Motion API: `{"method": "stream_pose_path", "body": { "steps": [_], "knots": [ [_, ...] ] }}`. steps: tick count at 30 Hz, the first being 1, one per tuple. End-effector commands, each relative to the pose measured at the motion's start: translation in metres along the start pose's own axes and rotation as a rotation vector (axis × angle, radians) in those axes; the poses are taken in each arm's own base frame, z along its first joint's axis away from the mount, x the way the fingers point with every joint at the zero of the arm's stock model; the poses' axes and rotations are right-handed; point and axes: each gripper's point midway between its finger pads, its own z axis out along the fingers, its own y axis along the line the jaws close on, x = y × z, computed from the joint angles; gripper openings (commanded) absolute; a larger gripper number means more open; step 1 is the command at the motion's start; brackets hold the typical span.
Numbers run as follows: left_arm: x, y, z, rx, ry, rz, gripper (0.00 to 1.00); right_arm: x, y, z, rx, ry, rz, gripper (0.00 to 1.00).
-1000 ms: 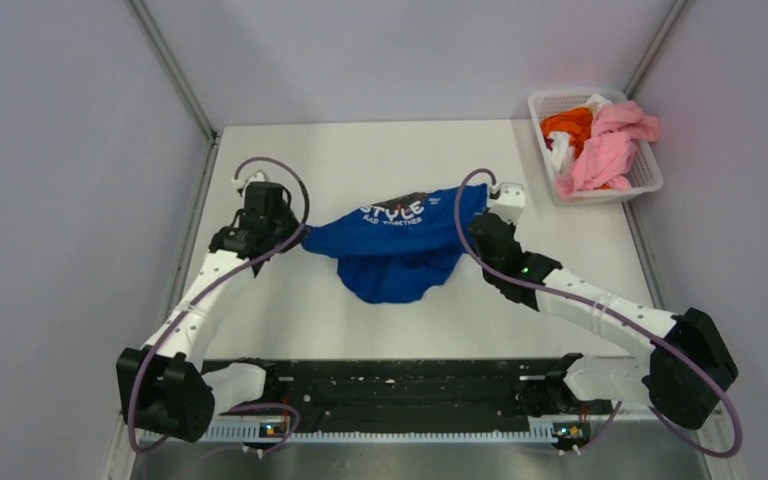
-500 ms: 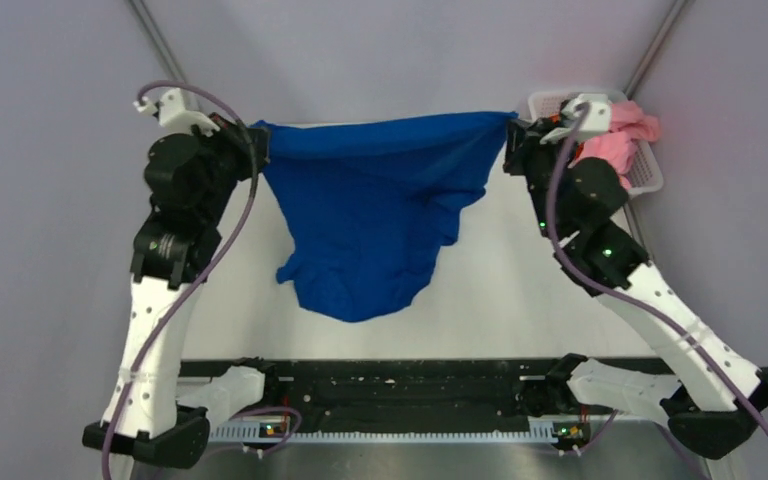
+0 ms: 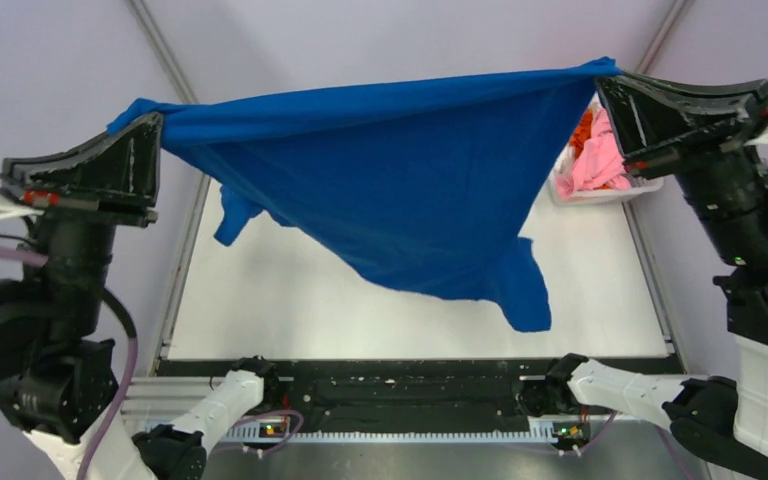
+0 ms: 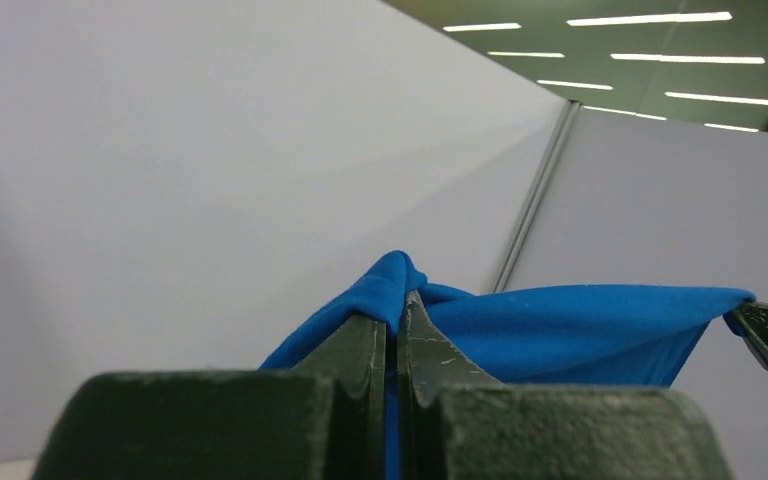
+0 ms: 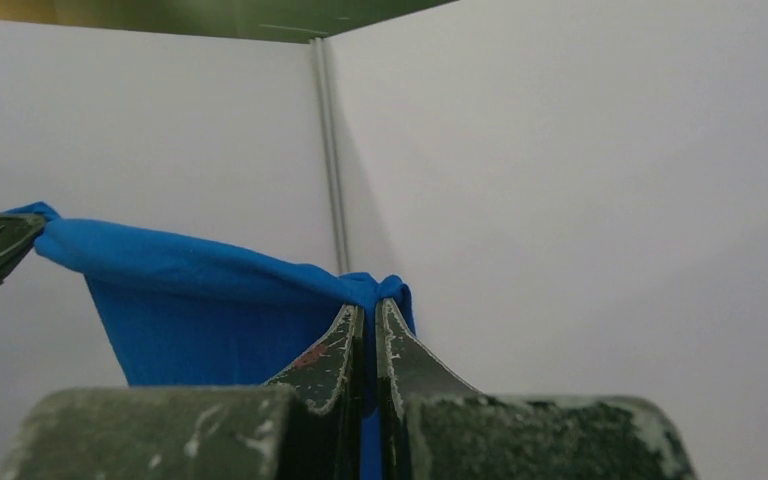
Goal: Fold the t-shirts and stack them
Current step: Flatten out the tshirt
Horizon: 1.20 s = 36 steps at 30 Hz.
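**Blue t-shirt held up and spread wide**

Hangs high over the table, pulled taut along its top edge. Pinched at one corner in the left gripper and at the other in the right gripper, both clamped tight on the cloth. Sags to a point low to the right of centre, with one sleeve dangling at left. Far right, in the basket: pink and orange t-shirts.

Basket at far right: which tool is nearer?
Right. The right tool pinches a corner of the blue t-shirt aloft, close by the basket; the left tool holds the opposite corner, far across from it.
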Motion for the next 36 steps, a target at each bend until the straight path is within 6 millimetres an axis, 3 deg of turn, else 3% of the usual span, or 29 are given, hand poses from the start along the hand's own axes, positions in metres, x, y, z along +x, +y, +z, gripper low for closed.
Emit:
{"method": "stream_pose_path", "body": {
  "steps": [1,6,9,13,16,18,21,23,25,28,30,33,35,36],
  "knots": [
    [-0.021,-0.017,-0.009,0.056,-0.041,0.04,0.0,-0.021,0.022,-0.012,-0.113,-0.001,0.021,0.0],
    [-0.027,-0.033,-0.02,0.127,-0.044,0.026,0.0,-0.035,0.033,-0.026,-0.169,-0.026,0.043,0.0],
    [-0.022,-0.035,-0.018,0.143,-0.024,0.02,0.0,-0.032,0.032,-0.026,-0.163,-0.019,0.046,0.0],
    [-0.005,-0.019,-0.005,0.091,0.008,0.019,0.0,-0.011,0.016,-0.016,-0.083,0.017,0.026,0.0],
    [0.024,0.009,0.014,0.006,0.046,0.02,0.0,0.02,-0.011,-0.003,0.057,0.058,0.001,0.0],
    [0.054,0.04,0.032,-0.089,0.089,0.025,0.0,0.059,-0.04,0.007,0.202,0.116,-0.039,0.0],
    [0.123,0.115,0.058,-0.337,0.177,0.048,0.0,0.129,-0.085,0.013,0.43,0.225,-0.125,0.0],
    [0.18,0.176,0.069,-0.535,0.25,0.092,0.0,0.184,-0.115,0.015,0.575,0.301,-0.219,0.0],
    [0.25,0.246,0.076,-0.738,0.37,0.144,0.0,0.246,-0.145,0.017,0.676,0.396,-0.278,0.0],
    [0.344,0.318,0.087,-0.818,0.559,0.107,0.0,0.356,-0.182,0.032,0.664,0.563,-0.212,0.0],
    [0.398,0.359,0.093,-0.848,0.638,0.102,0.01,0.418,-0.202,0.043,0.638,0.621,-0.197,0.0],
    [0.468,0.403,0.103,-0.857,0.748,0.094,0.19,0.498,-0.225,0.054,0.617,0.693,-0.18,0.0],
    [0.502,0.423,0.106,-0.881,0.82,0.072,0.3,0.541,-0.24,0.059,0.624,0.744,-0.139,0.02],
    [0.512,0.43,0.109,-0.883,0.838,0.067,0.4,0.559,-0.249,0.059,0.637,0.771,-0.122,0.09]
  ]
}}
